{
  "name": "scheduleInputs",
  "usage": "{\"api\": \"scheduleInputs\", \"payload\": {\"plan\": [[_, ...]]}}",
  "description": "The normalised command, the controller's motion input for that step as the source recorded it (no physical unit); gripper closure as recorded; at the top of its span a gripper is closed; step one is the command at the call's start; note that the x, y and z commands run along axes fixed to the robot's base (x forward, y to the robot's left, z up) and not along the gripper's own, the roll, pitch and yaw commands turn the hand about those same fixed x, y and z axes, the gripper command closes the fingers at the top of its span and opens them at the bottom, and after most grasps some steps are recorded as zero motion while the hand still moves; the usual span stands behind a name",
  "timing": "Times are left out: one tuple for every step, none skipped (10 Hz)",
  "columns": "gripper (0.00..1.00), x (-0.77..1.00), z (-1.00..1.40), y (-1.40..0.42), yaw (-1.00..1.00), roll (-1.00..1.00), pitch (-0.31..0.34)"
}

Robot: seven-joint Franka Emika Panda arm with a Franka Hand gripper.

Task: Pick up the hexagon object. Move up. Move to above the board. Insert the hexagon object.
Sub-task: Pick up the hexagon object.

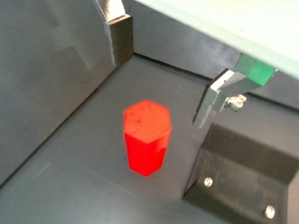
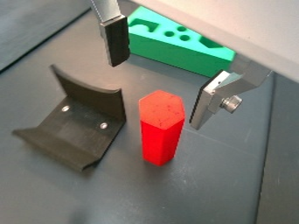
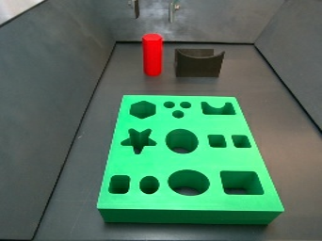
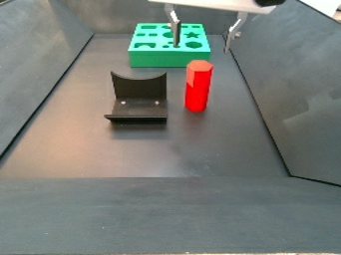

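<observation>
The hexagon object (image 3: 152, 54) is a bright red upright prism standing on the dark floor near the back wall. It shows in both wrist views (image 1: 146, 136) (image 2: 162, 127) and in a side view (image 4: 197, 85). The board (image 3: 189, 155) is a flat green block with many cut-out holes, and it also shows in other views (image 2: 176, 48) (image 4: 170, 45). My gripper (image 2: 162, 70) is open and empty, above the hexagon object with one finger (image 2: 114, 39) on each side and clear of it. The gripper also shows in the remaining views (image 1: 167, 70) (image 3: 153, 8) (image 4: 202, 25).
The fixture (image 3: 198, 61), a dark bracket with a curved notch, stands beside the hexagon object, as other views show (image 2: 76, 122) (image 4: 136, 97) (image 1: 239, 175). Grey walls (image 4: 54, 60) enclose the floor on the sides.
</observation>
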Motion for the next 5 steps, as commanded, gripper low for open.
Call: {"api": "scheduleInputs", "payload": {"plan": [[0.00, 0.00, -0.03, 0.00, -0.25, 0.00, -0.086], [0.00, 0.01, -0.05, -0.01, 0.00, 0.00, 0.000], [0.00, 0.02, -0.49, -0.10, -0.07, 0.00, -0.141], [0.00, 0.00, -0.47, -0.08, -0.11, 0.00, -0.169], [0.00, 0.00, -0.38, -0.06, -0.11, 0.00, -0.130]]}}
